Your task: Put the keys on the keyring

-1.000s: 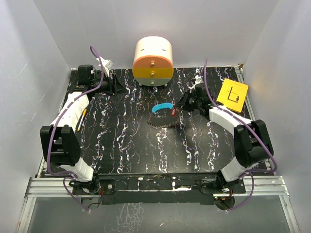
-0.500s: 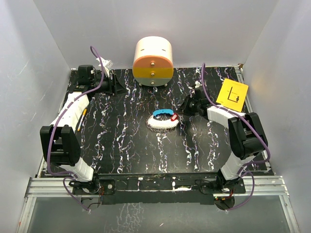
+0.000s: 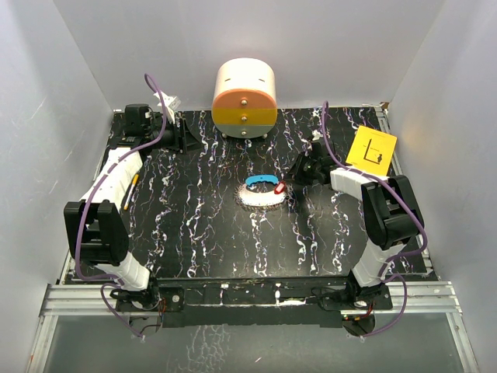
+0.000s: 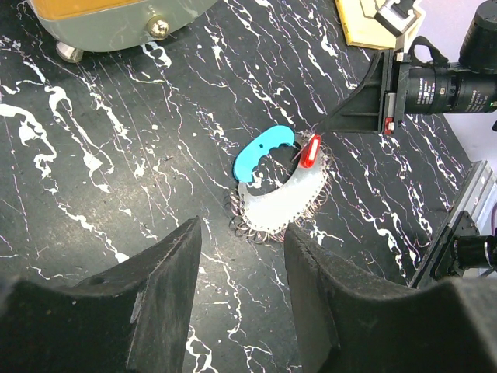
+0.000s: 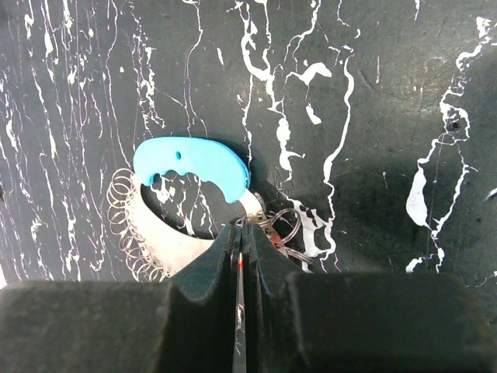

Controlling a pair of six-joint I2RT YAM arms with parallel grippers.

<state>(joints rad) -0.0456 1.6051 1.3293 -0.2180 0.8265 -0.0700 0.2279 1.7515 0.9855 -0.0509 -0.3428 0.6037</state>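
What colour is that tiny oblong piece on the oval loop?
Red. The tiny oblong key on the oval keyring shows best in the left wrist view.

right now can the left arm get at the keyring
Probably yes. The left gripper is open and faces the keyring across the table, with nothing between them. The right gripper sits shut at the end by the red key, so the blue end looks the freer approach.

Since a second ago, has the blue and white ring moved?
Yes, a little. The keyring shifted toward the front: its blue band now lies farther from the orange-and-white drum at the back.
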